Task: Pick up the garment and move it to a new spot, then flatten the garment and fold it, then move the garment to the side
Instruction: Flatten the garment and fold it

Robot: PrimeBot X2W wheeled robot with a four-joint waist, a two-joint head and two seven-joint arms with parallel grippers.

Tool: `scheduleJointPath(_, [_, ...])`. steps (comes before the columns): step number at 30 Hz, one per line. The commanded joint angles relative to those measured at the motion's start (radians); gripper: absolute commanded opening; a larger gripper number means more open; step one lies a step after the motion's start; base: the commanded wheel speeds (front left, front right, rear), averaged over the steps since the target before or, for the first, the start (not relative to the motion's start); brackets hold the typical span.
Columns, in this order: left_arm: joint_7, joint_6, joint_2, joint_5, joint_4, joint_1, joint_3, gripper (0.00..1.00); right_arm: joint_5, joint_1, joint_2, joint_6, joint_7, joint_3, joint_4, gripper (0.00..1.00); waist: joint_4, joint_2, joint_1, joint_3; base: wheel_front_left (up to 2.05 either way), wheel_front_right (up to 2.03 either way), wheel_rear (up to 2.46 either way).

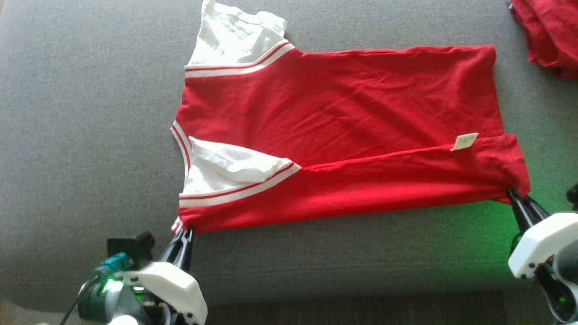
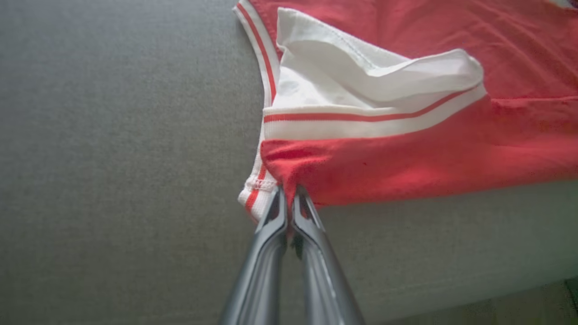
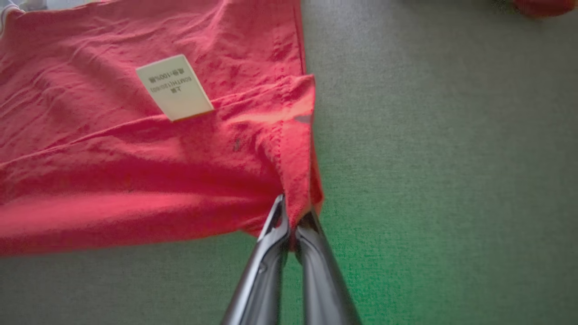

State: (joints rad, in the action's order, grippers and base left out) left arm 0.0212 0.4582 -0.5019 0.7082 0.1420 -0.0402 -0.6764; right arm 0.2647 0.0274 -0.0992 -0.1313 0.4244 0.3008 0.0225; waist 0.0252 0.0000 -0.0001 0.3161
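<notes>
The garment is a red sports top spread sideways on the grey surface, white sleeves with striped trim at its left, a small white label near its right hem. Its near long edge is lifted and folded over toward the far side. My left gripper is shut on the near left corner by the striped trim. My right gripper is shut on the near right hem corner. In the right wrist view the label lies flat on the garment. The left wrist view shows the near white sleeve crumpled.
Another red cloth lies bunched at the far right corner of the grey cushioned surface. The surface's front edge runs just behind my grippers, with dark floor below it. A green glow falls on the surface near my right gripper.
</notes>
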Motion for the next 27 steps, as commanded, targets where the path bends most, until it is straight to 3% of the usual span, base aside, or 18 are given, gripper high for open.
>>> scheduleJointPath(1, [0.007,0.012,-0.033,0.008,0.035,-0.01,0.03,0.02,-0.006,-0.001,-0.027,0.001,0.004,-0.025,0.042,0.38,-0.005,0.0,0.0001,-0.004,0.0,0.0,0.0])
scheduleJointPath(2, [0.014,0.016,-0.033,0.009,0.037,-0.01,0.028,0.33,-0.004,0.0,-0.024,0.001,0.004,-0.028,0.042,0.61,-0.007,0.0,0.0001,-0.007,0.0,0.0,0.0])
scheduleJointPath(3, [0.021,0.019,-0.033,0.01,0.039,-0.009,0.026,0.5,0.001,0.003,-0.019,0.001,0.004,-0.029,0.044,1.0,-0.01,0.0,0.0001,-0.009,0.0,0.0,0.0])
scheduleJointPath(4, [0.029,0.019,-0.035,0.012,0.041,-0.01,0.023,0.96,0.006,0.006,-0.015,0.001,0.003,-0.026,0.047,1.0,-0.012,0.0,0.0001,-0.01,0.0,0.0,0.0])
scheduleJointPath(5, [0.037,0.021,-0.036,0.014,0.045,-0.011,0.022,1.0,0.007,0.008,-0.013,0.001,0.002,-0.023,0.052,1.0,-0.014,0.0,0.0001,-0.011,0.0,0.0,0.0])
scheduleJointPath(9, [0.05,0.037,-0.053,0.017,0.07,-0.015,0.039,1.0,0.011,0.02,-0.019,0.001,-0.006,0.0,0.077,1.0,-0.025,0.0,0.0001,-0.016,0.0,0.0,0.0])
scheduleJointPath(16, [0.068,0.014,-0.113,0.018,0.163,-0.144,0.124,1.0,-0.004,0.055,0.0,0.001,-0.044,-0.01,0.159,1.0,-0.04,0.0,0.0001,-0.005,0.0,0.0,0.0])
scheduleJointPath(22, [0.137,-0.048,-0.137,-0.015,0.119,-0.384,0.145,1.0,-0.022,0.115,0.013,0.001,-0.082,-0.078,0.144,1.0,-0.05,0.0,0.0001,0.033,0.0,0.0,0.0])
scheduleJointPath(27, [0.205,-0.163,-0.101,-0.018,-0.046,-0.651,0.125,1.0,-0.034,0.18,0.008,0.001,-0.11,-0.13,0.119,1.0,-0.063,0.0,0.0001,0.092,0.0,0.0,0.0])
